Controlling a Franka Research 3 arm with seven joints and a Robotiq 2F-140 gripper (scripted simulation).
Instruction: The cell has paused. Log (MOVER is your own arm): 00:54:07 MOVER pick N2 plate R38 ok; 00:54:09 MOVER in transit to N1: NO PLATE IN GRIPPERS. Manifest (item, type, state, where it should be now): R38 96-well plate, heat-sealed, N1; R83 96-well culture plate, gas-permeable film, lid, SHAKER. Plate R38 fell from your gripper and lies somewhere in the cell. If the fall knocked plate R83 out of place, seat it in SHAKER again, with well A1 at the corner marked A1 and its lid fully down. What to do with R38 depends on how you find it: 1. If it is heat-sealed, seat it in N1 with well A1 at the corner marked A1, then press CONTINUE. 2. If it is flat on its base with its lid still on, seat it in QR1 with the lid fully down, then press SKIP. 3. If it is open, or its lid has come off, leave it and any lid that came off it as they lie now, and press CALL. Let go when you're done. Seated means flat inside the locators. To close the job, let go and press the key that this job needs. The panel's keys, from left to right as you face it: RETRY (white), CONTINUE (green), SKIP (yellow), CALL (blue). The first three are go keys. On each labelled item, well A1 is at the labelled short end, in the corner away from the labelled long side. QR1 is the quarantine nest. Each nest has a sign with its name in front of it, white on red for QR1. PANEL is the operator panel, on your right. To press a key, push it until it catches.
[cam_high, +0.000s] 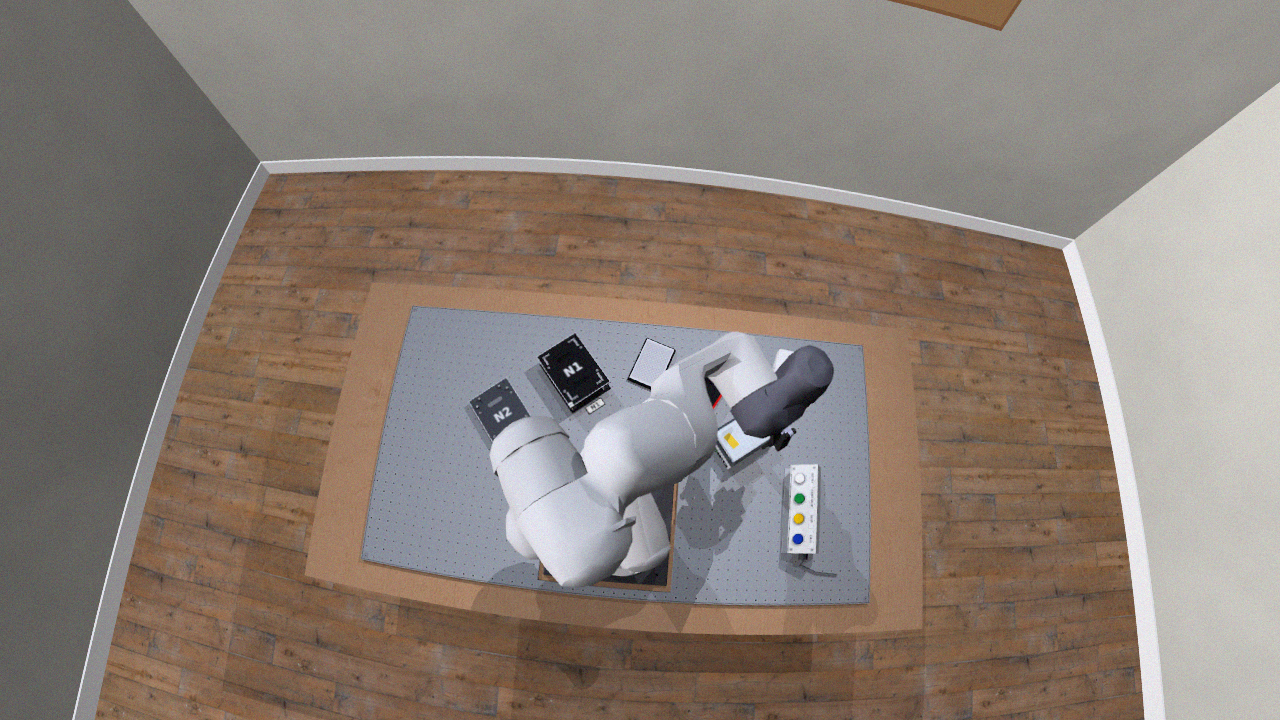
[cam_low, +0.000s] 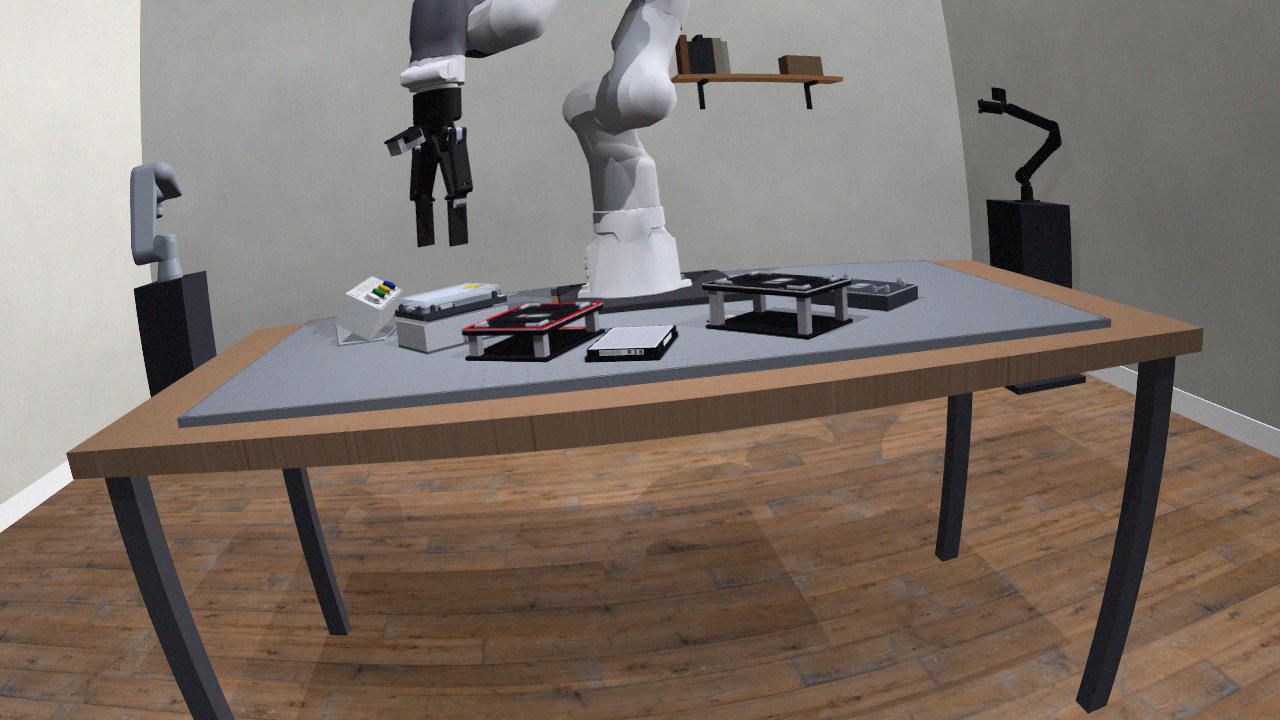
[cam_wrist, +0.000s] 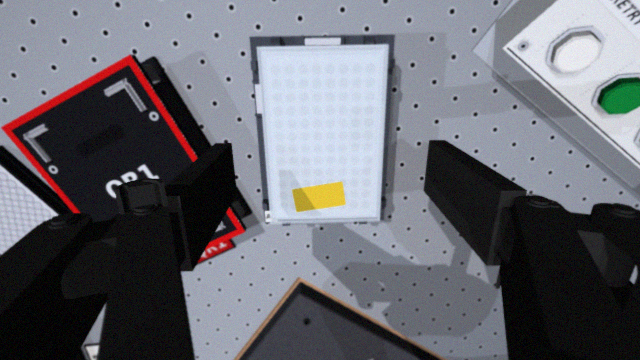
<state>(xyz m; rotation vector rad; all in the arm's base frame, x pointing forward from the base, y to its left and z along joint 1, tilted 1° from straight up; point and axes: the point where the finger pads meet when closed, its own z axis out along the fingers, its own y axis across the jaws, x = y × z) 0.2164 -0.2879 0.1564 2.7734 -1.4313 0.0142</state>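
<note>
My gripper (cam_low: 442, 242) (cam_wrist: 330, 167) is open and empty, high above plate R83. Plate R83 (cam_high: 740, 440) (cam_wrist: 325, 125), with a clear lid and a yellow tag, lies on the SHAKER (cam_low: 429, 334); I cannot tell whether its lid is fully down. Plate R38 (cam_high: 652, 361) (cam_low: 631, 339) (cam_wrist: 17, 215) lies flat on the table between QR1 and N1, its label facing the front edge; its top is pale, finely cross-hatched in the wrist view. Nest N1 (cam_high: 547, 360) (cam_low: 776, 285) and red-edged QR1 (cam_low: 528, 311) (cam_wrist: 67, 93) are empty. The PANEL (cam_high: 803, 510) (cam_low: 362, 308) (cam_wrist: 542, 32) shows four coloured keys.
Nest N2 (cam_high: 499, 405) (cam_low: 883, 295) is empty, beyond N1. QR1 stands close beside the SHAKER, and the PANEL is on its other side. The framed base plate (cam_wrist: 350, 330) of my arm is at the lower edge of the wrist view. My arm hides part of QR1 from above.
</note>
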